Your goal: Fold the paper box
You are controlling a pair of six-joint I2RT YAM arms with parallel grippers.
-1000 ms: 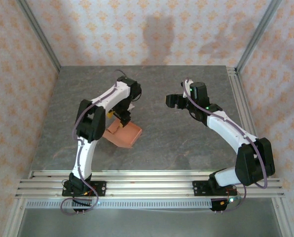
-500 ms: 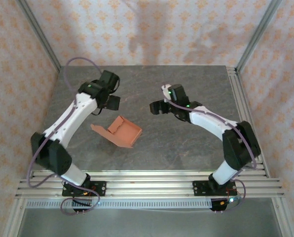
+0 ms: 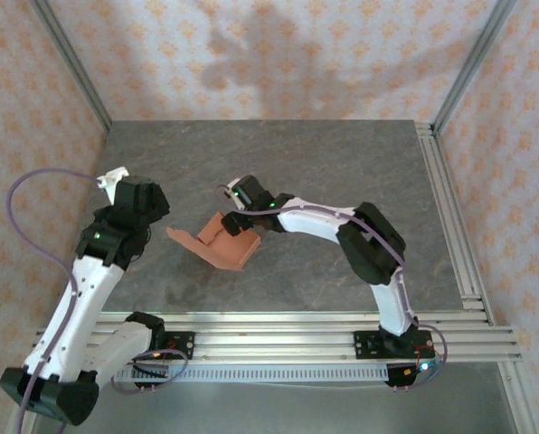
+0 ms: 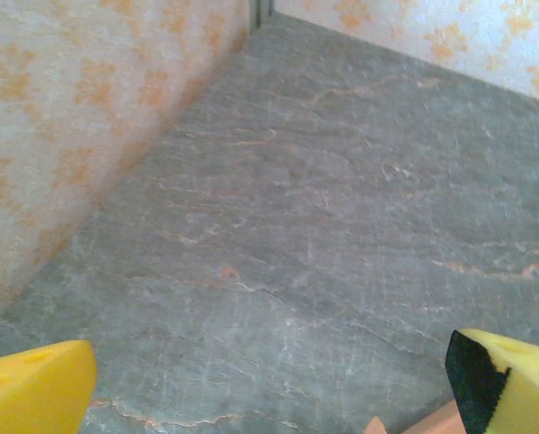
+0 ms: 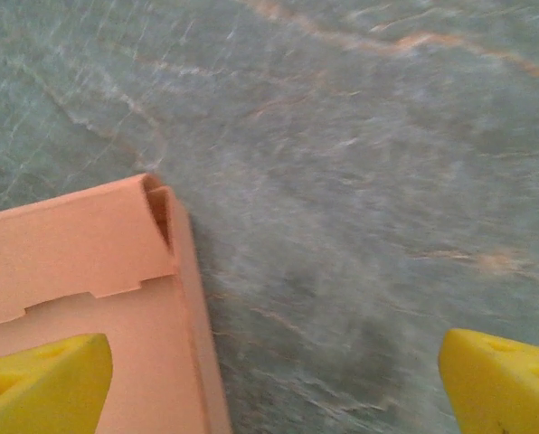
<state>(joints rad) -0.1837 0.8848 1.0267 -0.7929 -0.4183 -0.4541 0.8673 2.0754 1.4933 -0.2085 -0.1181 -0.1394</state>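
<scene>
**Operator:** Where's the paper box, and what shape is it in?

**Spotter:** Your paper box [image 3: 226,244] sits on the tabletop [image 3: 342,163], only partly formed. Some walls are up, and one flap [image 3: 177,237] slants up on the box's left. I'd say the folding is well short of done, since that flap is only partly raised.

**Operator:** Why is my right arm stretched across like that?

**Spotter:** It puts your right end effector [image 3: 242,217] over the box's far right corner. In the wrist view, one yellow fingertip [image 5: 39,380] is above the card. The other fingertip [image 5: 505,380] is above bare stone to the right of the box. The box's edge and its tucked corner [image 5: 156,203] lie between them. To me that looks like a line-up for pinching or pressing that side.

**Operator:** Is it gripping anything?

**Spotter:** No. The jaws are spread wide and clamp nothing. I can't tell whether a pad brushes the card.

**Operator:** And my left end effector?

**Spotter:** Your left end effector [image 4: 269,398] is well to the left of the box, beyond the slanted flap. Its jaws are also wide apart, with only bare stone between them. A sliver of orange card shows at the bottom edge of its wrist view, so the box is just outside the jaws. My guess is it's parked there so the right arm has room.
</scene>
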